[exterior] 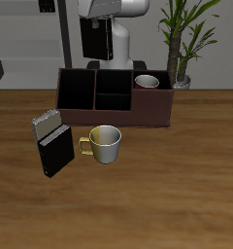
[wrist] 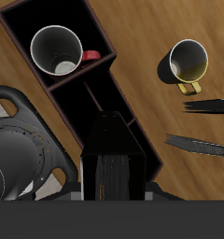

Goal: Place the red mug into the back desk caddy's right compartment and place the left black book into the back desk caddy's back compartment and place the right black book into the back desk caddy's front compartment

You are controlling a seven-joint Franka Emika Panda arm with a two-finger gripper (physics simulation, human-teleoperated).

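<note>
The gripper (exterior: 97, 41) hangs in the upper middle of the exterior frame, above the desk caddy (exterior: 157, 109). A black book (wrist: 114, 151) sits upright right in front of the wrist camera. The fingers themselves show on either side of it, and the book hanging there clear of any support suggests the jaws are clamped narrowly on its covers. This is probably the left black book, bound for the caddy's back compartment (exterior: 114, 80).

The red mug (exterior: 146, 82) already stands inside the end compartment of the caddy, its red handle showing in the wrist view. The other black book (exterior: 55, 154) stands on the table in the lower part of the exterior frame, just beside the grey book (exterior: 46, 123). The cream mug (exterior: 104, 144) is next to them.

The main risk now is the descent. The middle of the caddy is split by a thin divider into a back and a front slot, and from the wrist view the book seems to hover near that divider. If it comes down slightly off, its lower edge could catch on the divider or the rim and twist in the grip, or it could drop into the front slot meant for the other book. Letting go too high could leave it leaning or tipped.
</note>
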